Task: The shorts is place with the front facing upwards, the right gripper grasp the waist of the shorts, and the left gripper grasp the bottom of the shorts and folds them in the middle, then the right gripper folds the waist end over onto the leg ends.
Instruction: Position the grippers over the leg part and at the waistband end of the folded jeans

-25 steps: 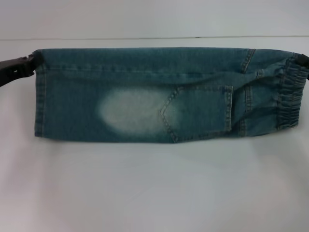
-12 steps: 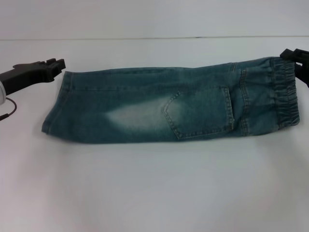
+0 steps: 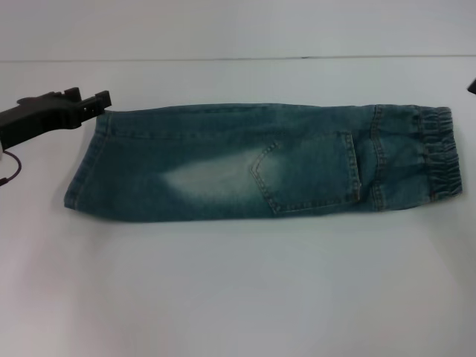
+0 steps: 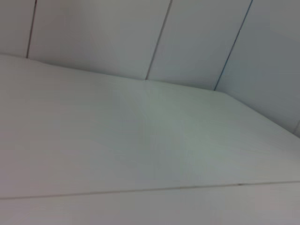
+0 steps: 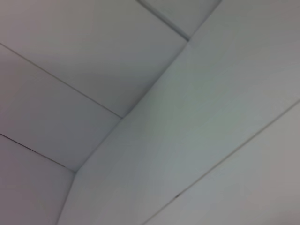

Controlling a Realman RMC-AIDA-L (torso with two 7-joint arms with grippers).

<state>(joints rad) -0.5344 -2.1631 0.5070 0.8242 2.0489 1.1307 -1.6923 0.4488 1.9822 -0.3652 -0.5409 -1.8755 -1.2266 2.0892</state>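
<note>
White and bare, the surface (image 3: 238,297) runs back to a pale panelled wall, and both wrist views show only that surface and those panels.

At the middle of it, the shorts (image 3: 260,172) are laid flat as a long denim band. They are already doubled along their length, so that a back pocket (image 3: 309,172) faces up and the elastic waist (image 3: 439,152) lies at the robot's right, with the leg ends (image 3: 82,178) at its left. This lie is judged to be the outcome of the first fold: the cloth is let rest so that the crease settles before the waist is carried over.

Beside the far corner of the leg ends, the left tool (image 3: 88,100) is held just off the cloth. Its fingers appear slightly apart with nothing between them, a release posture rather than a grip.

Only a dark sliver of the right tool (image 3: 472,85) is seen at the frame's edge, clear of the waist; whether its fingers are apart or together cannot be told.

The second fold, waist onto leg ends, is judged not yet begun. A fresh grasp at the elastic would be needed, and the lower layer could be dragged along if both layers are not taken together.
</note>
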